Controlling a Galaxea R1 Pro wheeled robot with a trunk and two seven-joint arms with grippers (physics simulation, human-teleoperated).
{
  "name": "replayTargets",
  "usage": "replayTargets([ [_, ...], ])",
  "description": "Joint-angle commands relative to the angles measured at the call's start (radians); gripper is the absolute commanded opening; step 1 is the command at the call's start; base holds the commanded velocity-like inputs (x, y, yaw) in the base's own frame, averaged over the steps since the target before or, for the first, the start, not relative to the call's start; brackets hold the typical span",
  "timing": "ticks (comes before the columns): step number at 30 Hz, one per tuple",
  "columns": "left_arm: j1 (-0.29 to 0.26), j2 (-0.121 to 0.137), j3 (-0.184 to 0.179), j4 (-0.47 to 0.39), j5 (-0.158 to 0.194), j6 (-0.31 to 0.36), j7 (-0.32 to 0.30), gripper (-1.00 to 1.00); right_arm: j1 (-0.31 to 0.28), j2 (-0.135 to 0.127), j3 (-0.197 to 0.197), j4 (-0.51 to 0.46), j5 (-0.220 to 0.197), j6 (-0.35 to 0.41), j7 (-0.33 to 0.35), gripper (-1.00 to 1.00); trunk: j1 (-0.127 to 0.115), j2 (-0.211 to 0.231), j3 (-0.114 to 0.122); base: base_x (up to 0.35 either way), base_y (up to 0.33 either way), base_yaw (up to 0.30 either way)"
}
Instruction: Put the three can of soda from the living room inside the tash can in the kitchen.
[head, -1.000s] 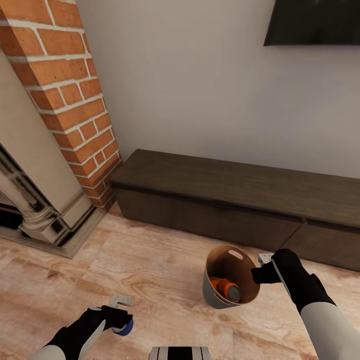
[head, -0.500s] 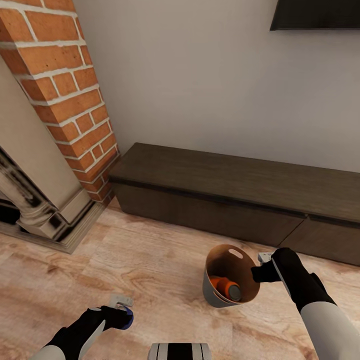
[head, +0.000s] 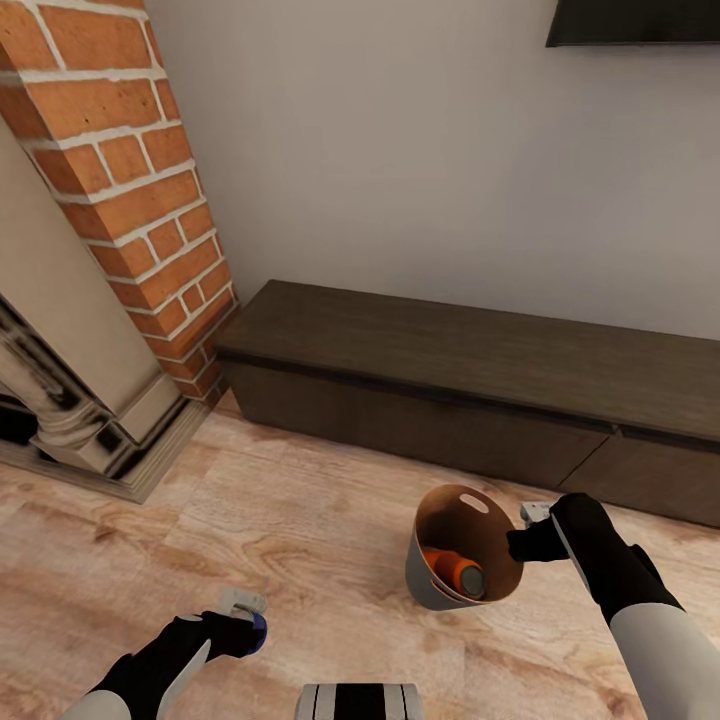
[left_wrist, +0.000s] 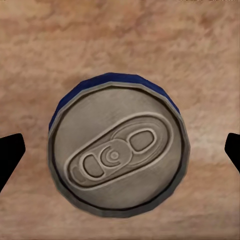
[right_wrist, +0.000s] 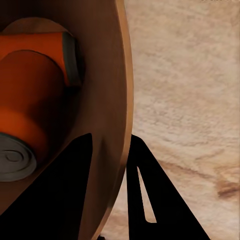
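The tash can (head: 432, 585), pale grey outside and brown inside, hangs tilted just above the wood floor. My right gripper (head: 528, 543) is shut on its rim; the right wrist view has one finger (right_wrist: 70, 195) inside the wall and the other outside, the gripper (right_wrist: 112, 137) straddling the tash can's wall (right_wrist: 107, 100). Two orange cans of soda (head: 457, 571) lie inside it, also seen close up as orange cans (right_wrist: 30, 95). My left gripper (head: 245, 618) is open around the blue can of soda (head: 258, 626), whose silver top (left_wrist: 119, 152) sits between the fingertips (left_wrist: 10, 155).
A long dark low cabinet (head: 480, 385) runs along the pale wall ahead. The red brick fireplace (head: 120, 180) with its stone base (head: 90, 430) stands at the left. A wall TV's corner (head: 640, 20) shows at the upper right. Light wood floor (head: 250, 510) lies between me and the cabinet.
The whole picture has shifted a little, so the camera moved. The right gripper keeps its hold on the tash can, the left is open around the blue can.
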Motion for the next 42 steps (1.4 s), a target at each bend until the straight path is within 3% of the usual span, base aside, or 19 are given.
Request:
replayTargets([
  [1,-0.001,0.0,-0.001,0.0,0.001,-0.001,-0.001,1.0,0.001,0.026,-0.004,0.029,0.026,0.0,-0.042,-1.0,0.001,0.0,0.0,0.0,0.0,0.0],
  [3,-0.001,0.0,0.0,-0.003,0.001,-0.001,-0.001,1.0,0.001,0.026,-0.004,0.029,0.026,0.0,-0.042,-1.0,0.001,0.0,0.0,0.0,0.0,0.0],
  [4,-0.001,0.0,0.0,-0.004,0.001,-0.001,-0.002,-1.0,0.001,0.026,-0.004,0.029,0.026,0.0,-0.042,-1.0,0.001,0.0,0.0,0.0,0.0,0.0],
  [15,0.0,0.0,0.003,0.0,0.001,-0.011,-0.005,-1.0,0.001,0.026,-0.004,0.029,0.026,0.0,-0.042,-1.0,0.001,0.0,0.0,0.0,0.0,0.0],
  [42,0.0,0.0,-0.001,0.003,-0.002,-0.001,-0.006,-1.0,0.002,0.026,-0.002,0.029,0.026,0.0,-0.042,-1.0,-0.011,0.007,0.104,0.0,0.0,0.0],
])
